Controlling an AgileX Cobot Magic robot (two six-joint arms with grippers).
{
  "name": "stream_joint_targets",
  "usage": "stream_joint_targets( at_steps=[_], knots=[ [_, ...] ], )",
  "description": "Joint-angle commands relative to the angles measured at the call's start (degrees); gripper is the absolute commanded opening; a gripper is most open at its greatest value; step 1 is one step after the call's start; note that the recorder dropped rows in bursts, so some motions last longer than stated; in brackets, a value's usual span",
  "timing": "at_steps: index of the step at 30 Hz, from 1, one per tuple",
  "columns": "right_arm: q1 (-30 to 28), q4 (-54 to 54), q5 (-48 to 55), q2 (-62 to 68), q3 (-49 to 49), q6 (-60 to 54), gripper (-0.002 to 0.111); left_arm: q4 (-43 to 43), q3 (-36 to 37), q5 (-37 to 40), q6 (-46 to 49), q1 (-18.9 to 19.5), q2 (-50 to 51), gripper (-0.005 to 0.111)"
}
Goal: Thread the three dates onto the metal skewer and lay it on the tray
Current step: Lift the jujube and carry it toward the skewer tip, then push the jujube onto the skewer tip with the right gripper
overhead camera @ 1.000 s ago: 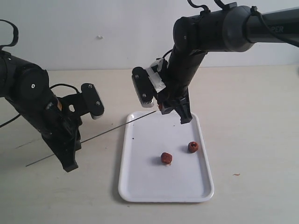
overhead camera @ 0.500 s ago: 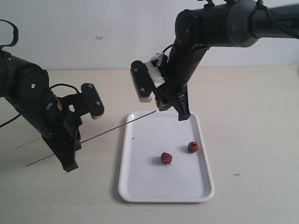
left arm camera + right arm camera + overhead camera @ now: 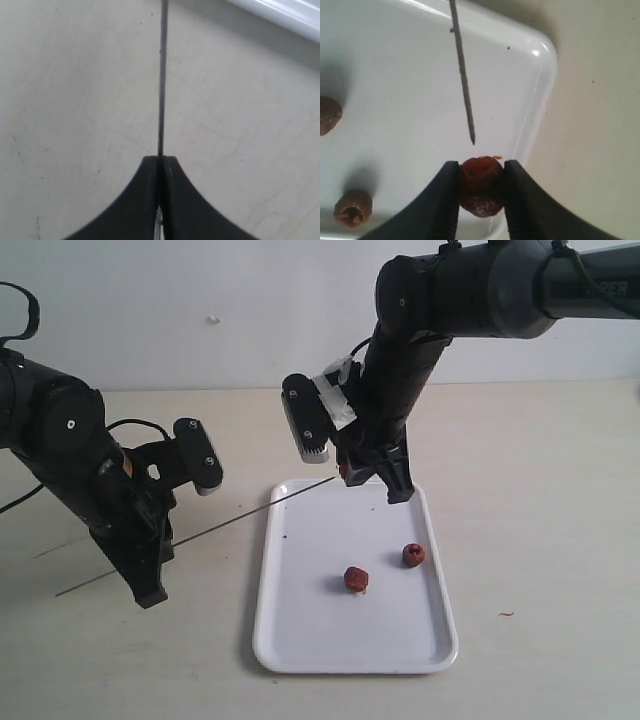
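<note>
My left gripper (image 3: 153,562) (image 3: 160,160) is shut on the metal skewer (image 3: 240,517) (image 3: 161,75), a thin grey rod that slants up to the right, with its tip over the tray's far-left corner. The white tray (image 3: 300,640) (image 3: 395,60) lies in the middle of the table. My right gripper (image 3: 362,478) (image 3: 481,172) hangs above that corner, shut on one dark red date (image 3: 344,471) (image 3: 481,182). The skewer's point (image 3: 472,140) stops just short of this date. Two more dates (image 3: 356,579) (image 3: 413,555) lie on the tray.
The table top is pale beige with a white wall behind it. A tiny brown crumb (image 3: 507,615) lies right of the tray. The skewer's tail sticks out behind my left gripper towards the table's left front.
My right gripper, still holding its date, has lifted and shifted very slightly at the skewer's tip. The left arm, the skewer and the two dates on the tray have not moved.
</note>
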Motion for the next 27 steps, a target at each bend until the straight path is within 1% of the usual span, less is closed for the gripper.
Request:
stream_joint_targets(
  at_steps=[1,7,15,23,27],
  knots=[
    [1.83,-0.29,-0.04,-0.49,-0.21,0.26,0.030,-0.53,0.21,-0.83,0.03,-0.09,-0.17,0.000],
    [3.96,-1.69,-2.60,-0.49,-0.21,0.48,0.030,-0.53,0.21,-0.60,0.03,-0.09,-0.17,0.000],
    [4.25,-2.22,-2.37,-0.49,-0.21,3.34,0.030,-0.53,0.21,-0.59,-0.13,-0.09,-0.17,0.000],
    [7.29,-3.25,-3.46,-0.49,-0.21,3.59,0.030,-1.49,0.08,-1.33,-0.32,-0.09,-0.17,0.000],
    [7.86,-3.25,-3.82,0.01,-0.21,5.42,0.030,-2.34,0.08,-1.87,-0.43,-0.09,-0.17,0.000]
  ],
)
